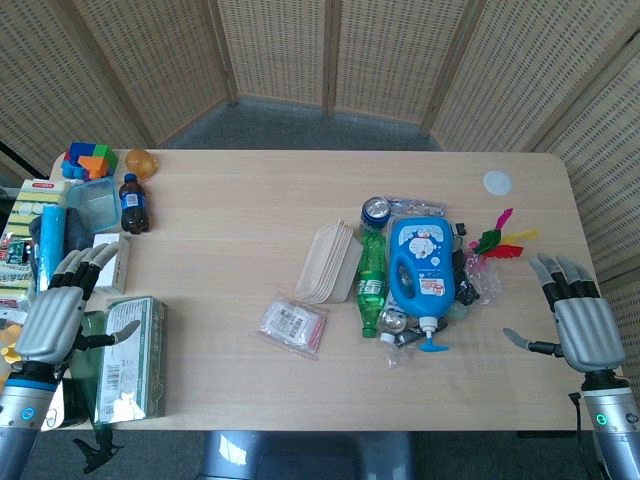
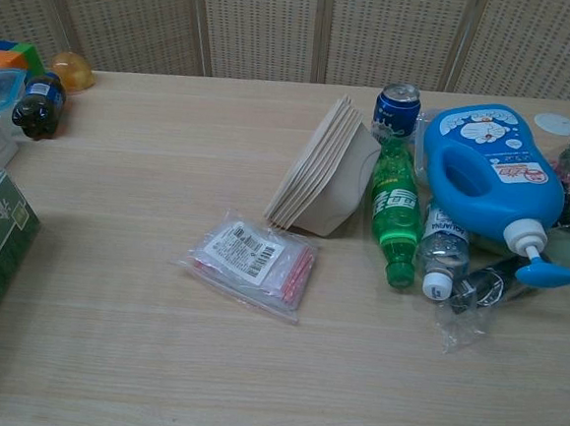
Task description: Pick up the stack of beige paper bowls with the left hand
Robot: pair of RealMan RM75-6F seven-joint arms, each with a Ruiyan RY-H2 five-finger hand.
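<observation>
Beige paper bowls [image 1: 329, 262], nested in a stack, lie on their side at mid-bench [image 1: 250, 200], touching the green bottle [image 1: 371, 283] on their right. Left robot hand [image 1: 62, 310]: fingers spread, holding nothing, above the green box [image 1: 130, 358], well apart from the stack. Right robot hand [image 1: 578, 315]: fingers spread, holding nothing, at the bench's right edge.

A green bottle [image 2: 391, 216] lies on the worktop [image 2: 151, 163] between a blue can [image 2: 398, 107] and a small clear bottle [image 2: 441, 253]. A blue jug [image 2: 490, 175] lies beside them. A clear packet [image 2: 250, 262] lies nearer the front edge. A cola bottle [image 1: 134, 204] lies far left.
</observation>
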